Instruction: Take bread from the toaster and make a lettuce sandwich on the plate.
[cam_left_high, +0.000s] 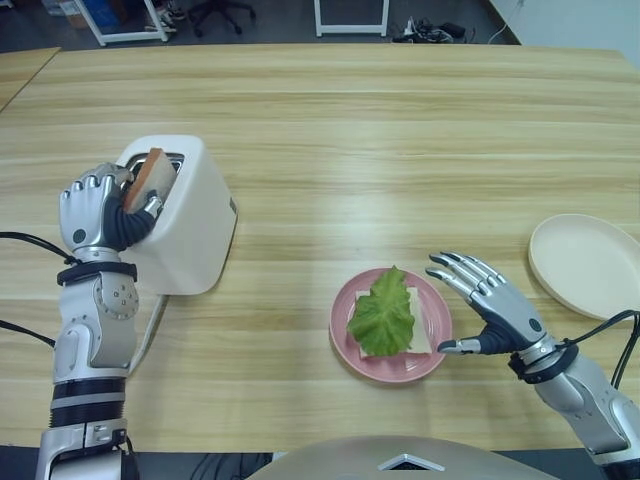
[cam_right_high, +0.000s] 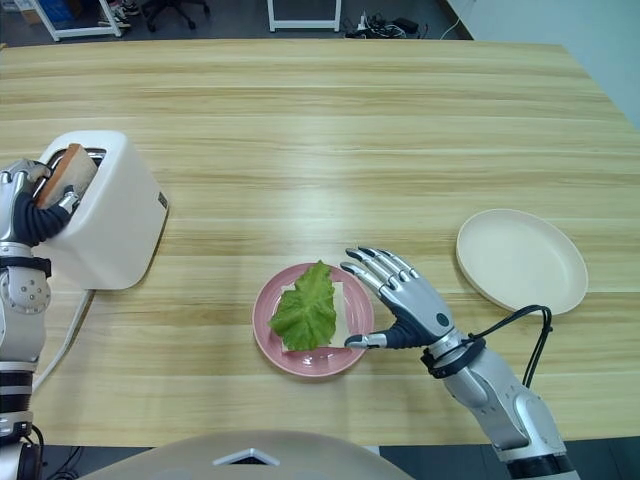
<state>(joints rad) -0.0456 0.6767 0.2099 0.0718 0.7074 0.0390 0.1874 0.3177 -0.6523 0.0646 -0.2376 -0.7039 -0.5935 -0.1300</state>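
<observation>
My left hand (cam_left_high: 98, 205) grips a bread slice (cam_left_high: 147, 178) standing in the toaster (cam_left_high: 195, 225) slot; my right hand (cam_left_high: 492, 302) hovers with fingers (cam_left_high: 465, 268) spread, holding nothing; just left of those fingertips, lettuce (cam_left_high: 383, 315) lies on a second slice (cam_left_high: 422, 325) on the pink plate (cam_left_high: 395, 370).

Light wood-grain table (cam_left_high: 400, 130) in even light. A second wooden tabletop (cam_left_high: 20, 70) stands at far left. Dark floor (cam_left_high: 275, 25) beyond, carrying a black chair base (cam_left_high: 222, 15), a white frame (cam_left_high: 350, 32) and loose cables (cam_left_high: 430, 33). Pale wall (cam_left_high: 580, 25) at far right.
</observation>
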